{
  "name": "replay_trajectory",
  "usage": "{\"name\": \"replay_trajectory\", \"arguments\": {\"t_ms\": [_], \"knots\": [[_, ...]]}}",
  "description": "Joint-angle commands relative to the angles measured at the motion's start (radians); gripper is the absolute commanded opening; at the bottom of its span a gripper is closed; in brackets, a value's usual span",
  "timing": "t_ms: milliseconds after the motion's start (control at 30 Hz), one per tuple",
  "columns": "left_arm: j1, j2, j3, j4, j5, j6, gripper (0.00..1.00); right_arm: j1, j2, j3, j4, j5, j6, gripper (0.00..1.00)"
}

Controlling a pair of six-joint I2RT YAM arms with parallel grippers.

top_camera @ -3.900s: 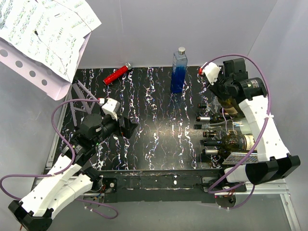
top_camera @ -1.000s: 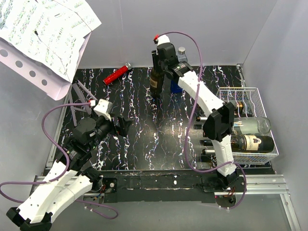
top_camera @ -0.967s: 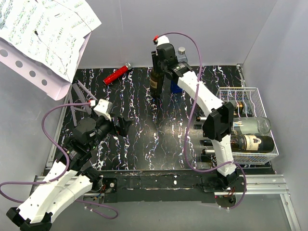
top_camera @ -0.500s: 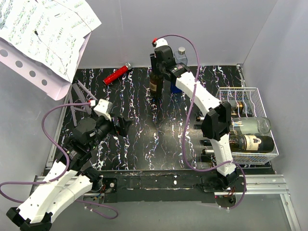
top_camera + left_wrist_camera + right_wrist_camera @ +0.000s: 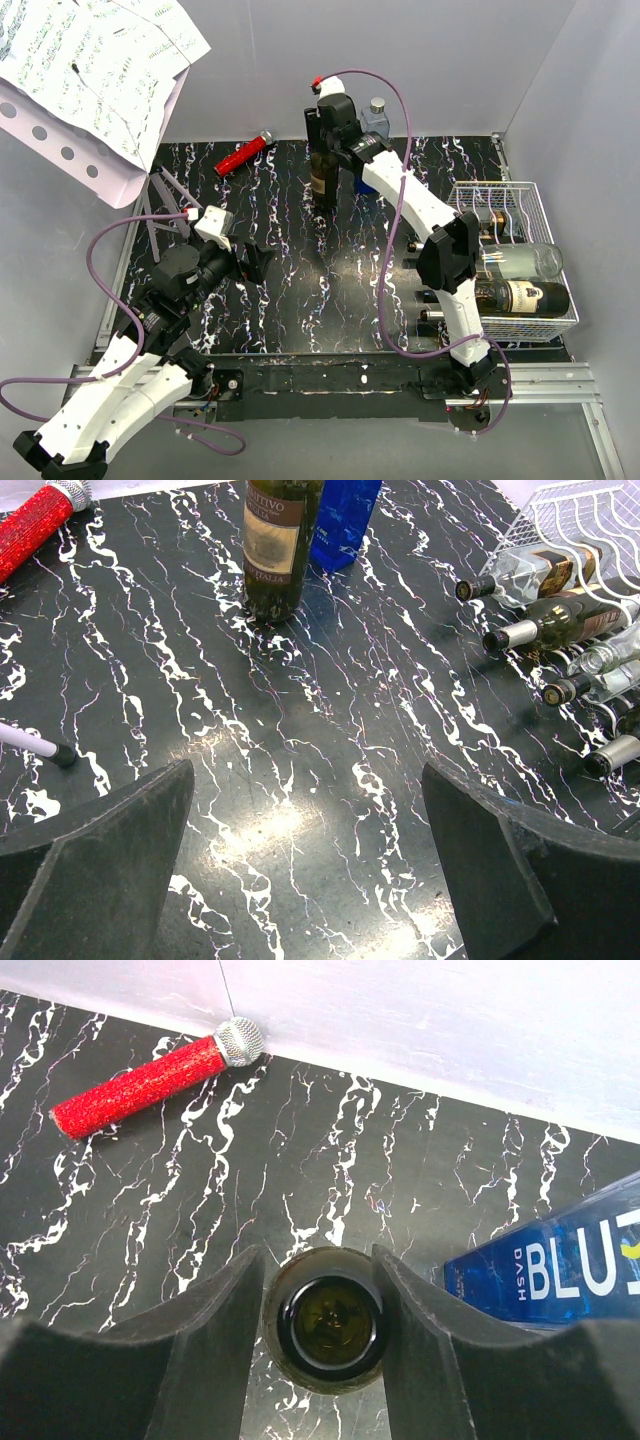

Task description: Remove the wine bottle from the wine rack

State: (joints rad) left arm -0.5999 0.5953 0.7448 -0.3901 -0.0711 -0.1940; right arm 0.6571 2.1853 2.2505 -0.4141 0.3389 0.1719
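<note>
A dark wine bottle (image 5: 322,180) with a cream label stands upright on the black marbled table, left of the blue bottle. My right gripper (image 5: 323,130) hangs over its top. In the right wrist view the bottle's mouth (image 5: 328,1322) sits between the two fingers of the right gripper (image 5: 320,1260); the jaws are slightly parted, with a thin gap on the left side. The white wire wine rack (image 5: 545,205) stands at the right edge, with other bottles (image 5: 520,297) lying in it. My left gripper (image 5: 255,262) hovers wide open over bare table (image 5: 305,810), with nothing between its jaws. The left wrist view shows the wine bottle (image 5: 278,545) ahead and the rack (image 5: 590,505) far right.
A blue square bottle (image 5: 372,150) stands just right of the wine bottle. A red glitter microphone (image 5: 243,154) lies at the back left. A music stand with sheets (image 5: 90,70) overhangs the left corner, its legs (image 5: 165,200) on the table. Bottle necks (image 5: 520,635) stick out of the rack.
The right gripper's jaws have eased apart around the bottle's neck and the wrist has moved well to the left and back. The bottle stays upright. The left arm has not moved.
</note>
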Motion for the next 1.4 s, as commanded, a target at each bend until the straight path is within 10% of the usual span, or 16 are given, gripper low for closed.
{"name": "replay_trajectory", "arguments": {"t_ms": [0, 367, 733, 1167, 1367], "knots": [[-0.006, -0.009, -0.005, -0.001, -0.016, 0.007, 0.98, 0.007, -0.025, 0.055, 0.066, 0.012, -0.025, 0.56], [-0.006, -0.011, -0.005, -0.001, -0.010, 0.008, 0.98, 0.006, -0.217, 0.049, 0.067, -0.067, -0.155, 0.73], [-0.005, -0.040, -0.005, -0.004, -0.004, 0.010, 0.98, 0.006, -0.731, -0.510, 0.014, -0.167, -0.467, 0.77], [-0.006, -0.054, -0.010, 0.007, 0.039, 0.004, 0.98, -0.002, -1.016, -0.713, -0.857, -0.251, -0.951, 0.77], [-0.011, -0.042, -0.009, 0.013, 0.059, 0.002, 0.98, -0.004, -1.087, -0.880, -0.959, -0.308, -0.963, 0.77]]}}
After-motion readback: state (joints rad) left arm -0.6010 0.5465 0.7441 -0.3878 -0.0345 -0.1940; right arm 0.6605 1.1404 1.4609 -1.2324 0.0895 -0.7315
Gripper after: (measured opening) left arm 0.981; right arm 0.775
